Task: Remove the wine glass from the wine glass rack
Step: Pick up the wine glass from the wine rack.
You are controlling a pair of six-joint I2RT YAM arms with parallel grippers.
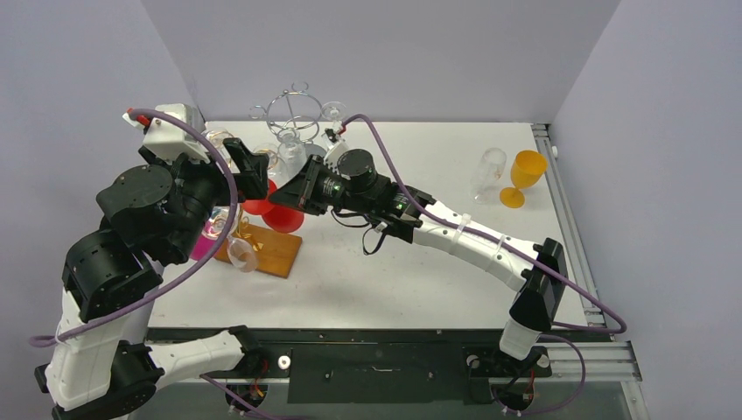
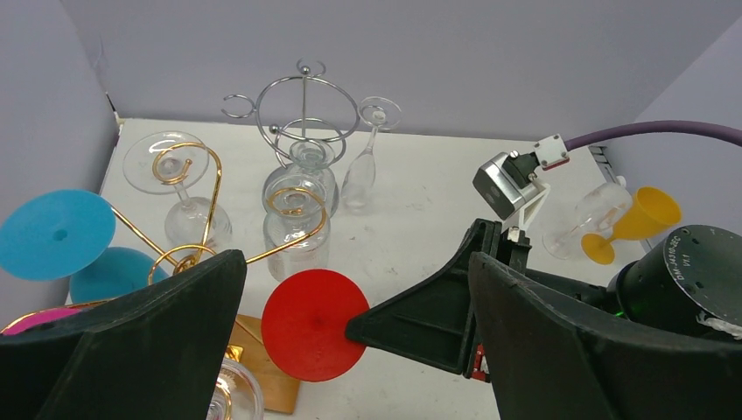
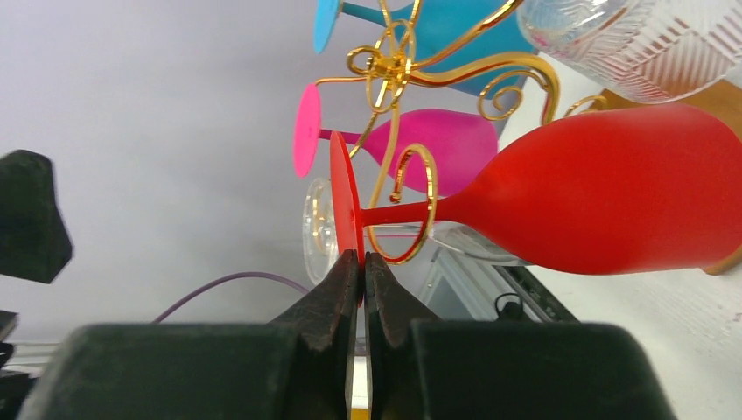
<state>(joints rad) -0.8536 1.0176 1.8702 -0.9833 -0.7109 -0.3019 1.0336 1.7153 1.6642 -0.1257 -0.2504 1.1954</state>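
Note:
A red wine glass (image 1: pixel 284 218) hangs upside down on the gold wire wine glass rack (image 2: pixel 206 175), its stem inside a gold ring (image 3: pixel 411 206). My right gripper (image 3: pixel 360 259) is shut on the rim of the glass's flat red foot (image 3: pixel 345 201); the red bowl (image 3: pixel 612 188) points away to the right. In the left wrist view the red foot (image 2: pixel 306 328) faces the camera, with the right gripper (image 2: pixel 367 325) pinching its edge. My left gripper (image 2: pixel 354 261) stays wide open above the rack, holding nothing, one black finger (image 2: pixel 149 341) on either side of the scene.
Blue (image 2: pixel 57 234), pink (image 3: pixel 429 149) and clear glasses (image 2: pixel 188 219) also hang on the gold rack, which stands on a wooden base (image 1: pixel 273 252). A silver rack (image 1: pixel 294 109) with clear glasses stands behind. A clear glass (image 1: pixel 488 173) and an orange one (image 1: pixel 525 175) stand far right.

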